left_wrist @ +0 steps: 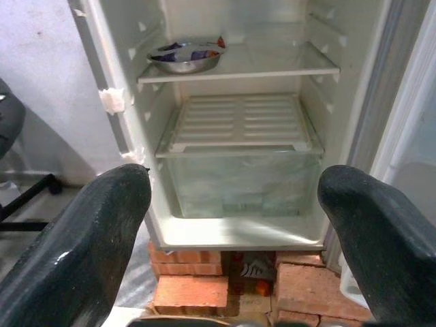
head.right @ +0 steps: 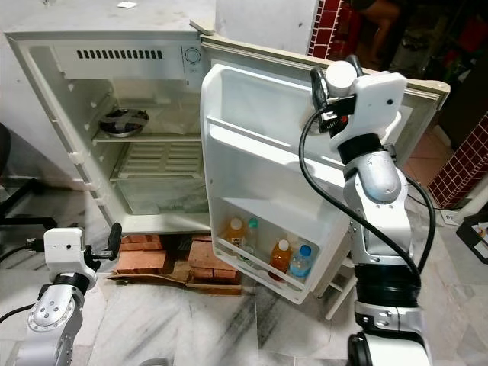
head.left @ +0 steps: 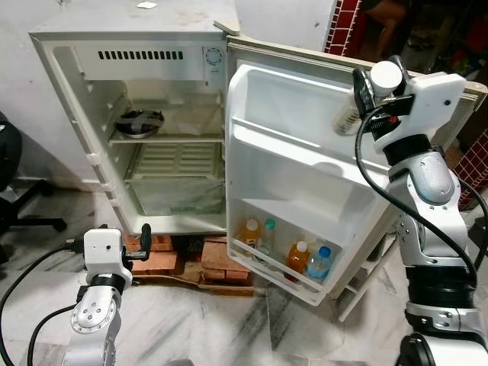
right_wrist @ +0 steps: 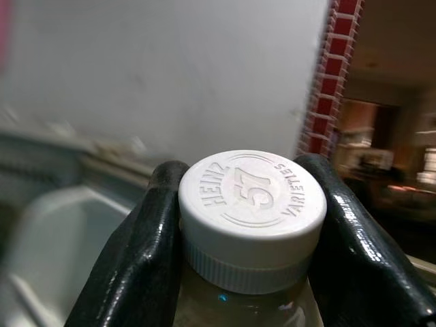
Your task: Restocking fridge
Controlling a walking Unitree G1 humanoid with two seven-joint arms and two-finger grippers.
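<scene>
The small white fridge (head.left: 130,46) stands open, its door (head.left: 297,183) swung out to the right. My right gripper (head.left: 364,90) is raised in front of the door's upper shelf (head.left: 305,145) and is shut on a pale bottle (head.left: 347,120), with its black fingers (right_wrist: 136,252) clamped on either side of the white Heinz cap (right_wrist: 252,204). My left gripper (left_wrist: 231,204) hangs low before the fridge body, open and holding nothing, facing the glass crisper drawer (left_wrist: 242,184). Several drink bottles (head.left: 299,258) stand in the door's bottom rack.
A steel bowl (head.left: 139,120) sits on the fridge's upper shelf. The fridge rests on red bricks (head.left: 221,263) over a marble floor. An office chair base (head.left: 23,210) is at the far left. A red tiled pillar (head.left: 347,27) stands behind the door.
</scene>
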